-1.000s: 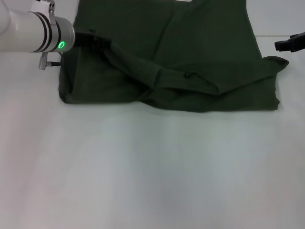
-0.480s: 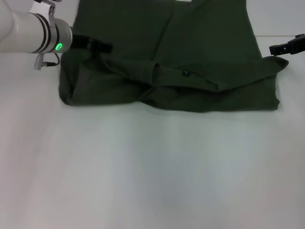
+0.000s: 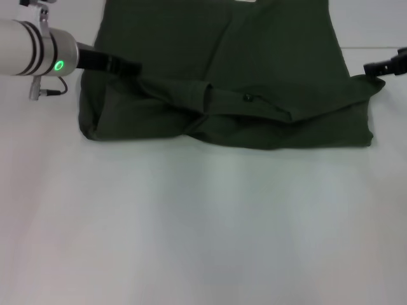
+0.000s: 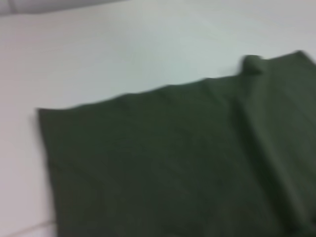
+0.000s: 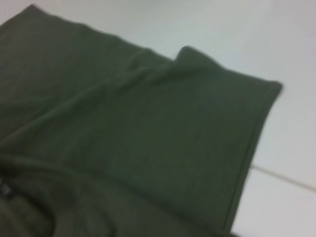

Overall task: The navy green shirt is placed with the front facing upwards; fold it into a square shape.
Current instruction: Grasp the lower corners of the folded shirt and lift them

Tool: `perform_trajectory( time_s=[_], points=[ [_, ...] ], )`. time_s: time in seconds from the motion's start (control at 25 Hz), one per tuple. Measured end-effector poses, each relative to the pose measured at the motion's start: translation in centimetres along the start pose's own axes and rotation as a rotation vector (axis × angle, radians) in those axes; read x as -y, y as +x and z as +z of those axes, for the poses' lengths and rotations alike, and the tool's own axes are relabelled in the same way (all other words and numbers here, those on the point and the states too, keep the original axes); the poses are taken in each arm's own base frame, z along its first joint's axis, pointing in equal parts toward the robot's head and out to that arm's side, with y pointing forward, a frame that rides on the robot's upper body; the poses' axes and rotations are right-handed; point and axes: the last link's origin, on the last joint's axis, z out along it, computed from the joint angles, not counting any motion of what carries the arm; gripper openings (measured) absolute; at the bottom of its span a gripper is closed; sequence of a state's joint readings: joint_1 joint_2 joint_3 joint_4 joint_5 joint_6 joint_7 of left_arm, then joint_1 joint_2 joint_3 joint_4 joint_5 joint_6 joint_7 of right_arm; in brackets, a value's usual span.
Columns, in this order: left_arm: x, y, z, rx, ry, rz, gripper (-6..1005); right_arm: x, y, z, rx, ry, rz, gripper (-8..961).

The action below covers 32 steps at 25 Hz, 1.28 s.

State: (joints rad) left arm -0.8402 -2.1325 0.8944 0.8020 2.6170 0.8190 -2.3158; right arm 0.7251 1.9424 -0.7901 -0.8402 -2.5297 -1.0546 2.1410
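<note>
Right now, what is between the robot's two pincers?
In the head view, only the navy green shirt lies between the left pincer and the right pincer, with a rumpled fold bunched across it.

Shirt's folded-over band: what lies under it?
Under the band lies more of the green shirt, on the white table. Any chest lettering is covered.

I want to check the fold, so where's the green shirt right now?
In the head view the navy green shirt lies bunched across the far table, between the left claw and the right claw.

Plain dark olive-green shirt [image 3: 254, 51]
</note>
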Motion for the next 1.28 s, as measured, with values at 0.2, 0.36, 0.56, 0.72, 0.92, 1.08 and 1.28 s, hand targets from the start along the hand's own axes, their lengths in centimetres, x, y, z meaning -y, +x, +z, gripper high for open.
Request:
perform_trajectory(
  time_s=[0.2,0.36,0.56,0.72,0.92,1.08,1.28],
  points=[
    [-0.4,-1.4,-2.7,-0.013,-0.184,-0.065,932,-0.8,1.2,-2.6,-0.017,-0.086,-0.003,916],
    [-0.2,-3.2,-4.4,-0.004,-0.283,-0.100,931,-2.0,2.8,-4.6,-0.036,-0.159,0.012,917],
    [0.6,-5.3,-5.3,0.002,-0.303,-0.117,930,-3.0,4.8,-6.1,-0.043,-0.181,0.050,919],
    [0.8,-6.0,-5.5,0.001,-0.303,-0.105,929,-3.3,6.1,-5.7,-0.073,-0.178,0.078,920],
    [0.6,-6.1,-5.4,-0.004,-0.301,-0.094,928,-3.6,7.3,-3.9,-0.092,-0.169,0.080,925],
    [0.3,-6.4,-5.3,-0.006,-0.305,-0.092,927,-3.7,8.3,-1.9,-0.096,-0.154,0.064,921],
    [0.0,-6.6,-5.2,-0.005,-0.309,-0.095,926,-3.4,8.8,-0.6,-0.099,-0.110,0.034,915]
  ],
)
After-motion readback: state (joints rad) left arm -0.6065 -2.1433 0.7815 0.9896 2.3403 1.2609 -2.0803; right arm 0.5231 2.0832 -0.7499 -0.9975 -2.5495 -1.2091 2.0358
